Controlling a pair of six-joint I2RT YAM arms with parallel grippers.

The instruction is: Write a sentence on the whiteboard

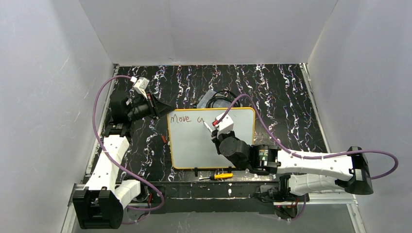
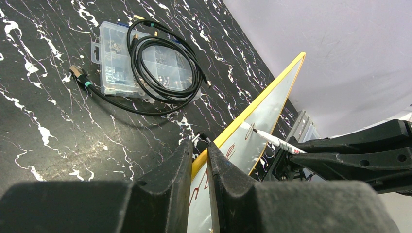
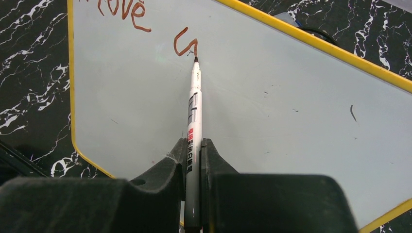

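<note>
Your left gripper (image 2: 199, 162), jaws narrow, pinched the far-left rim of the whiteboard (image 1: 194, 145). It looked stiff, light and slick, likely to slide. Your right gripper (image 3: 193, 151) had its jaws clamped on the thin marker (image 3: 195, 104) by its barrel, tip at the sentence (image 1: 180, 118).

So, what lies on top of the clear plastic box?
A coiled black cable lies on the box. Contents under the coil are hidden; the rest is unclear.

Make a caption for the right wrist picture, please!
Right gripper holds a marker, writing the sentence on the yellow-rimmed whiteboard.
</note>
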